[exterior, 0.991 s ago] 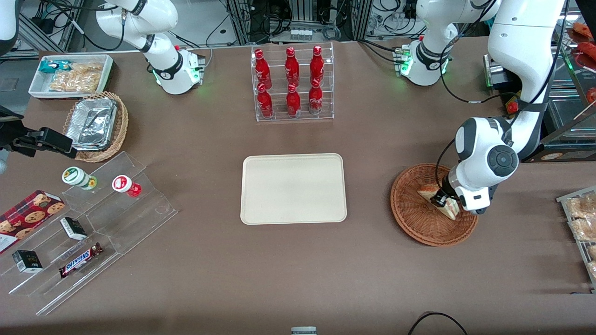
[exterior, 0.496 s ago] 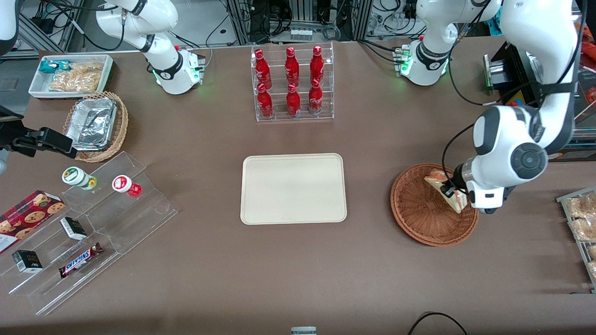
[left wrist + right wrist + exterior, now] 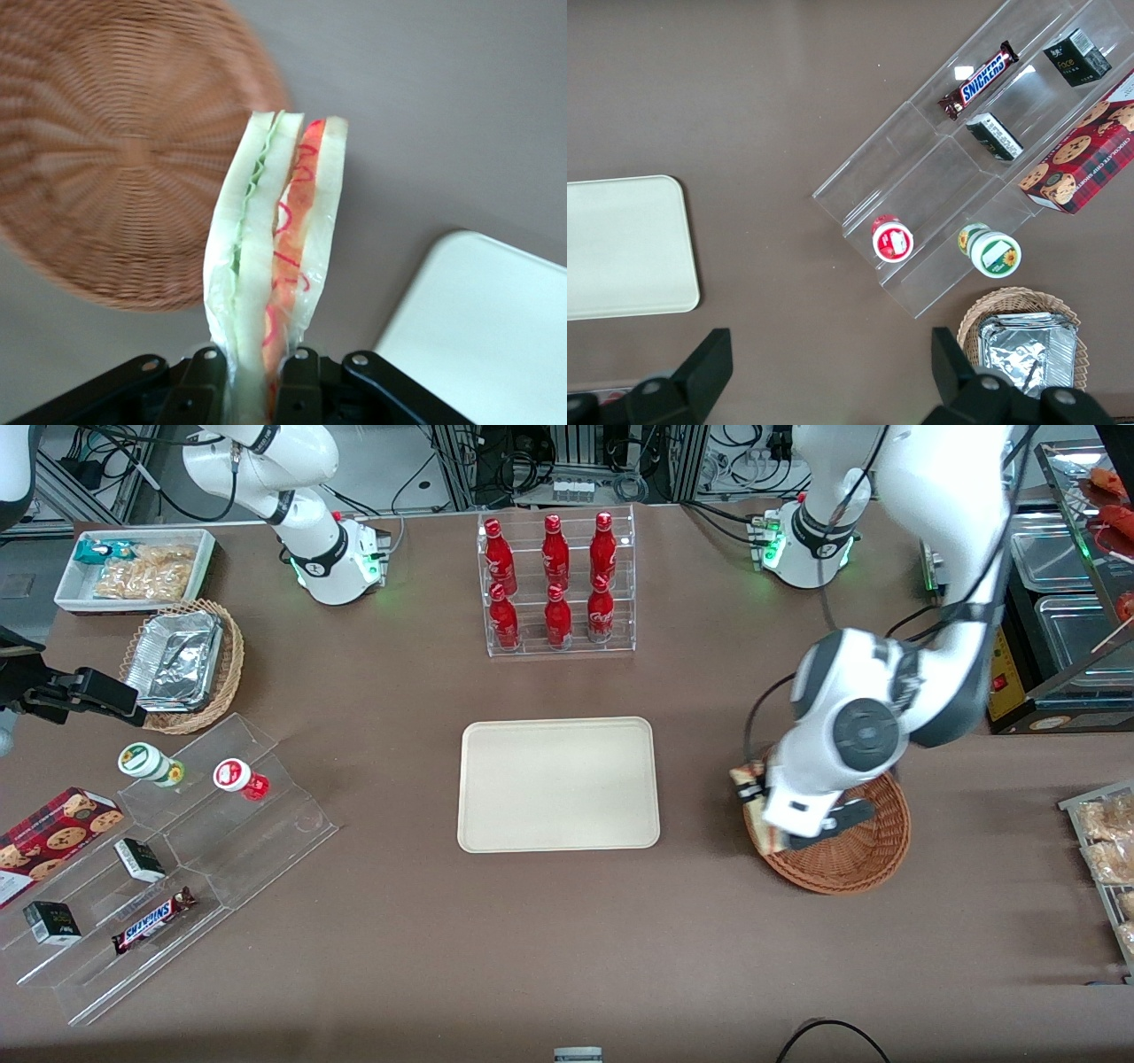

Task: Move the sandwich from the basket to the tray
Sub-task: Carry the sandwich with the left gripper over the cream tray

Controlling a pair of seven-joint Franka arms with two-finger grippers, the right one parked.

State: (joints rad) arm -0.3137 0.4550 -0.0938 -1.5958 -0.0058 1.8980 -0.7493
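Left wrist view, sandwich point(image 3: 270, 266) pinched upright in claw point(image 3: 255, 376), above basket point(image 3: 115, 150) rim

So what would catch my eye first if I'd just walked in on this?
Probably the gripper pinching a sandwich in mid-air, above the edge of the brown wicker basket. Next, the bare cream tray at the table's middle, and the rack of red bottles standing farther from the front camera than it.

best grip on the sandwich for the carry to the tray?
As now: the gripper is shut across the sandwich, pressing its flat bread faces from both sides, so the layers stay together. It hangs lifted over the basket rim, short of the tray.
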